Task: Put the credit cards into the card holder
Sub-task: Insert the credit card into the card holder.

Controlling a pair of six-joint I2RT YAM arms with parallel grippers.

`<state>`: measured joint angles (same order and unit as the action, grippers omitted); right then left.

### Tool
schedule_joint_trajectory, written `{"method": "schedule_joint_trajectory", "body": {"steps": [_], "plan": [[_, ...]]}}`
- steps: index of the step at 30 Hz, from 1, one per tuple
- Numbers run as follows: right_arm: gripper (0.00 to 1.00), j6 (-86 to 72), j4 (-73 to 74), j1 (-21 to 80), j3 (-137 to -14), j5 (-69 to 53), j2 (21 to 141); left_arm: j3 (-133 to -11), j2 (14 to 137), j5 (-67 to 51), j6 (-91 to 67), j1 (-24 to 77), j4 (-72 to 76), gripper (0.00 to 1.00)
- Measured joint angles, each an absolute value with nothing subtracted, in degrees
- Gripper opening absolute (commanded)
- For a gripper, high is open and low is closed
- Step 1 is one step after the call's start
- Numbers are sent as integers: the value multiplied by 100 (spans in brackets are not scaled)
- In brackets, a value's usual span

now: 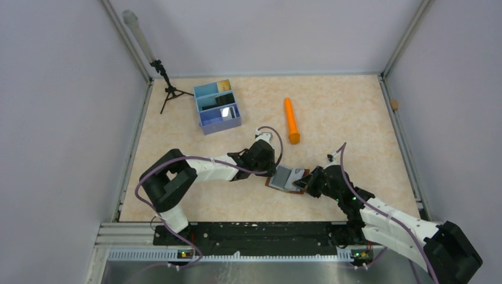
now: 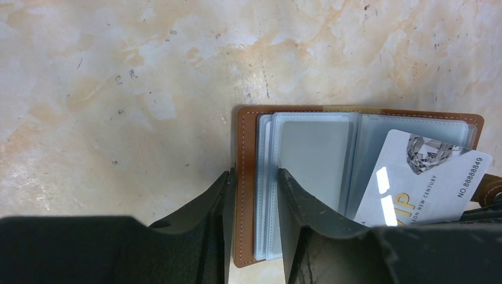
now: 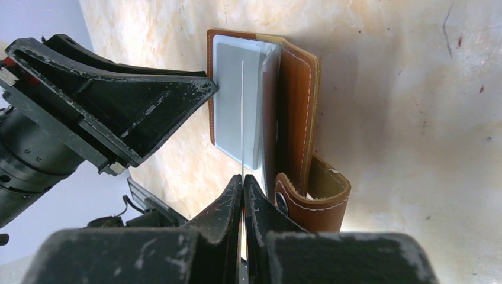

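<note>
- right end effector (image 3: 243,180) pinching white vip card (image 2: 414,177) over open card holder (image 3: 293,106) on worktop (image 2: 118,89).
- left end effector (image 2: 254,177) astride its left edge; clamped or not, cannot tell.
- slide card squarely into a sleeve (image 2: 314,154).

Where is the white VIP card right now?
The white VIP card is pinched in the right gripper, over the open card holder, at centre-front of the top view.

Brown card holder (image 2: 245,148) w/ white stitching; white credit card (image 2: 420,177), gold lettering.

Overhead view looking down, close wrist views, sharing card holder (image 1: 286,178)
</note>
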<state>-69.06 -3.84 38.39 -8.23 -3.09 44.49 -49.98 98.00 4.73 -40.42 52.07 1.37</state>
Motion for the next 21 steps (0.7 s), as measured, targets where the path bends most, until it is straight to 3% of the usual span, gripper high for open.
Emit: {"method": "schedule_joint_trajectory", "body": {"steps": [21], "plan": [[0,-6814,-836,3806,-786,-263,5218,-5017,9804,497,-4062,5229,110,33]]}}
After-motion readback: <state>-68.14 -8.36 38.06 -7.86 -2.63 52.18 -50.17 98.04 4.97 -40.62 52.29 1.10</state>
